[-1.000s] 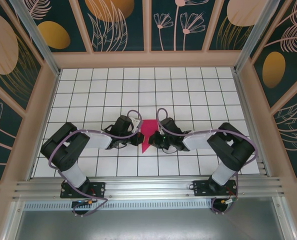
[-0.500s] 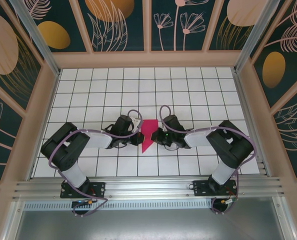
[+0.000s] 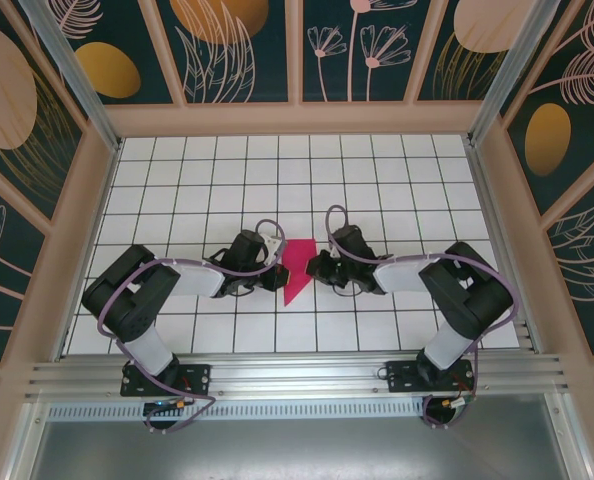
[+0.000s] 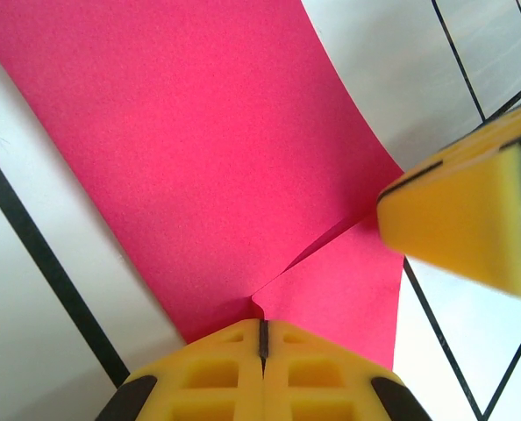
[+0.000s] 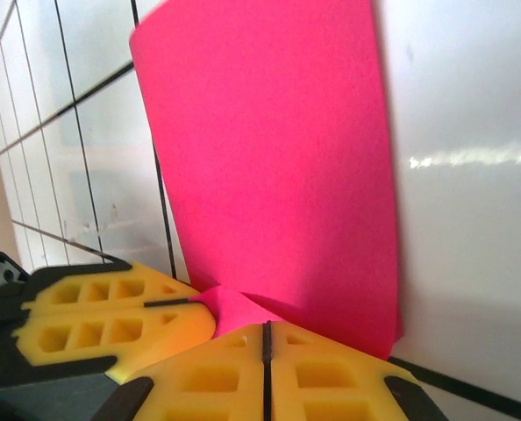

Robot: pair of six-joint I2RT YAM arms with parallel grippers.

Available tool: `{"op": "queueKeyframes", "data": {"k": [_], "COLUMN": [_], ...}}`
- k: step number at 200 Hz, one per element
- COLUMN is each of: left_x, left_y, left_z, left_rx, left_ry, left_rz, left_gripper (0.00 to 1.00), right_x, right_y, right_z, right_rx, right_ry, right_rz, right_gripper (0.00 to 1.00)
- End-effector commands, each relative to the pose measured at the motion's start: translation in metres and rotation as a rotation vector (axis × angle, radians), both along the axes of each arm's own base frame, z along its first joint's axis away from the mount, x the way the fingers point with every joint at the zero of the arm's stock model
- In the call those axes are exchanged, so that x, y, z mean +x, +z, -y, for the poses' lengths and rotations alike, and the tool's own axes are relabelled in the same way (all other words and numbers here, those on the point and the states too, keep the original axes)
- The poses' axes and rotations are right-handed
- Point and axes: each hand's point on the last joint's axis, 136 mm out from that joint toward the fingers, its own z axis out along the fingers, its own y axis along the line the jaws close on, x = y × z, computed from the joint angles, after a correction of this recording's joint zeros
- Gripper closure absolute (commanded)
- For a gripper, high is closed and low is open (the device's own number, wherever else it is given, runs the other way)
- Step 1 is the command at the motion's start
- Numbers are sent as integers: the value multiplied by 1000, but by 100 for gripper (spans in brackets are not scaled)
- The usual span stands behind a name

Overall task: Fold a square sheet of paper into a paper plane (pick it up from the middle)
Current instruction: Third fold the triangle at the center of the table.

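Note:
The square sheet of paper (image 3: 297, 268) is magenta-pink, partly folded, and tapers to a point toward the near edge of the table. It lies between my two grippers. My left gripper (image 3: 280, 277) is at its left edge, fingers shut (image 4: 262, 329), with a raised flap of the paper (image 4: 199, 158) running into the jaw line. In the right wrist view those left fingers (image 5: 111, 324) pinch a lifted pink corner. My right gripper (image 3: 315, 270) is slightly open at the paper's (image 5: 269, 158) right edge, tips against it. One right finger (image 4: 462, 219) overlaps that edge.
The white tiled table (image 3: 377, 180) stretches wide behind and to both sides of the paper. Patterned walls (image 3: 237, 50) enclose it on three sides. A metal rail (image 3: 297, 375) with both arm bases runs along the near edge.
My right gripper has slid to the right, from over the paper to its right edge. The paper's far edge has stayed straight. The left gripper has not moved.

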Motion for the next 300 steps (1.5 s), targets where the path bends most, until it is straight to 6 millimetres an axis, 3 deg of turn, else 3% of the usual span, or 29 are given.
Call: {"op": "queueKeyframes", "data": {"k": [1,31,77,106,117,132,145,158,185,213,253,279,300], "left_x": [-7,-6,-2,7,15,25,34,35,15,-3,5,3,-4], "left_y": [-11,-11,-6,10,23,45,64,84,105,89,59,34,2], "left_z": [-5,-4,-5,-11,-16,-23,-29,-27,5,21,31,32,23], "left_rx": [37,37,38,28,23,9,-5,-63,-273,-366,-323,-281,-216], "left_ry": [-9,-8,12,83,138,211,288,312,190,128,139,148,182], "left_rz": [-39,-35,-20,25,58,109,137,145,50,-70,-140,-209,-272], "left_gripper": [100,100,98,82,72,68,57,57,80,88,92,93,95], "right_x": [2,-1,-9,-12,-13,-13,-14,-14,-13,-12,-11,-10,-9], "right_y": [7,-15,-54,-47,-47,-47,-47,-48,-46,-44,-44,-43,-41], "right_z": [-6,0,27,23,23,22,22,22,20,18,15,14,12], "right_rx": [46,3,-151,-122,-125,-124,-122,-126,-114,-111,-106,-105,-102], "right_ry": [29,18,-29,-15,-10,-2,0,1,4,7,13,12,20], "right_rz": [17,-23,-77,-79,-81,-84,-84,-87,-80,-77,-79,-76,-73], "right_gripper": [89,89,90,90,90,90,90,90,90,90,90,90,90]}}
